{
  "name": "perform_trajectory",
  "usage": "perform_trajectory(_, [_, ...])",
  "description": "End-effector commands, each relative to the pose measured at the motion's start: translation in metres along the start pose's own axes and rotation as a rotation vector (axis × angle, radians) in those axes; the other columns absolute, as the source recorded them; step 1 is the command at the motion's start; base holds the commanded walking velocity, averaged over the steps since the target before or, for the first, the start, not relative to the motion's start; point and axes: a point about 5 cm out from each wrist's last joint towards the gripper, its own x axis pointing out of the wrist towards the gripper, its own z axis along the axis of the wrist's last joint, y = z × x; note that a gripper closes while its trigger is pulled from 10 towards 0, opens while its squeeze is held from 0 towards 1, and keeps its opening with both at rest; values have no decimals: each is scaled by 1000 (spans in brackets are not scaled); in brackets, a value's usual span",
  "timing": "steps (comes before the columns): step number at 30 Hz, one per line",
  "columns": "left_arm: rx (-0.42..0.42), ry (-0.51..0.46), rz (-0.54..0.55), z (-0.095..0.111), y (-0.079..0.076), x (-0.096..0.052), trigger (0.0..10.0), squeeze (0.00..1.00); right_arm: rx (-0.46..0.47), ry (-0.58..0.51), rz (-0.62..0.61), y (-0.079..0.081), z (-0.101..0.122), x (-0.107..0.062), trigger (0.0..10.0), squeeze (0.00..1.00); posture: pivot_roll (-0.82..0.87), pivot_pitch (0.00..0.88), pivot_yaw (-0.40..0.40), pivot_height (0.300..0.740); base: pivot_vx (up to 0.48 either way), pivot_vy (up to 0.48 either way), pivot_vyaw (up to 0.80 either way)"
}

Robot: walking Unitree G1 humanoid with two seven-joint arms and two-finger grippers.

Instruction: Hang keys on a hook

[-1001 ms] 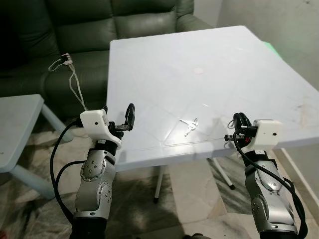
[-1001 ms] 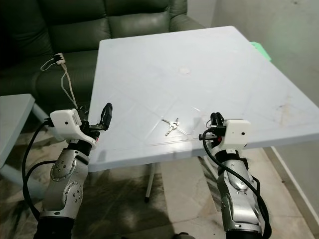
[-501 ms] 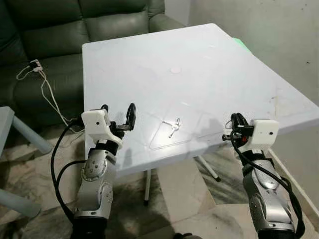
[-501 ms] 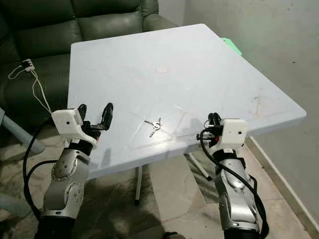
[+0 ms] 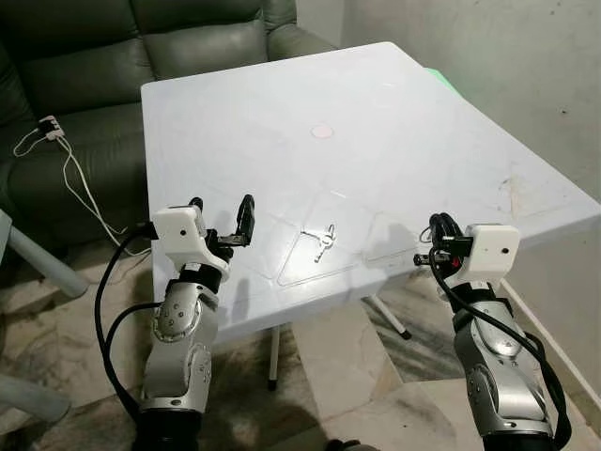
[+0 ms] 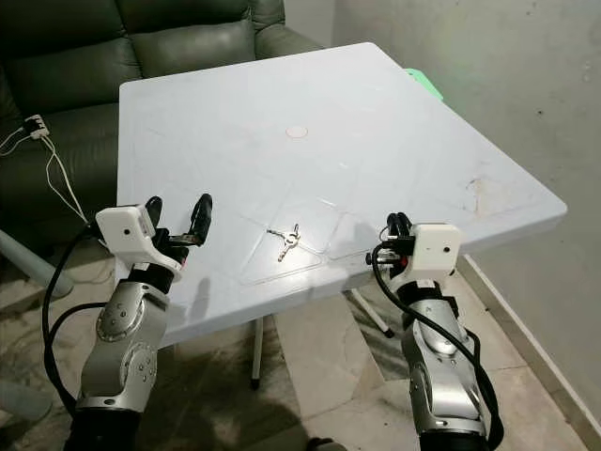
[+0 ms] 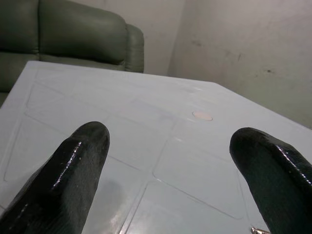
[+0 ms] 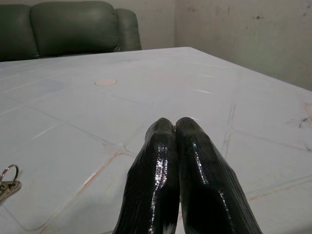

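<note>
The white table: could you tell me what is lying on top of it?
On the white table lies a small bunch of keys near the front edge, between the open left gripper and shut right gripper. No hook is visible.

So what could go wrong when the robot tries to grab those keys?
The keys lie flat on the smooth white table, so a pincer might just push them along. The right pincer is shut and must open first. The left pincer is open but off to the side. No hook is in sight yet.
</note>
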Motion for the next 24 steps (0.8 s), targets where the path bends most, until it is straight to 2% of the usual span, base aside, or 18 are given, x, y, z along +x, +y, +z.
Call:
perform_trajectory(1, [14, 4, -2, -1, 1, 0, 10000, 0, 1, 7, -4, 0, -1, 1, 10000, 0, -29, 51, 1, 721, 0, 0, -788])
perform_trajectory(8, [40, 16, -6, -2, 1, 1, 10000, 0, 0, 5, -3, 1, -1, 1, 10000, 0, -28, 43, 1, 721, 0, 0, -788])
perform_trajectory(14, [32, 17, -2, -3, 1, 0, 10000, 0, -2, 8, 3, 1, -1, 0, 10000, 0, -29, 38, -1, 721, 0, -414, -786])
perform_trajectory(15, [0, 16, 24, -3, 2, 0, 10000, 0, -3, 10, 3, 1, -1, 0, 10000, 0, -28, 38, -2, 721, 0, 0, -781])
perform_trajectory(24, [-4, 37, 46, -6, 3, -1, 10000, 0, -7, 15, 11, 0, -2, -2, 10000, 0, -29, 31, -7, 721, 0, 0, -785])
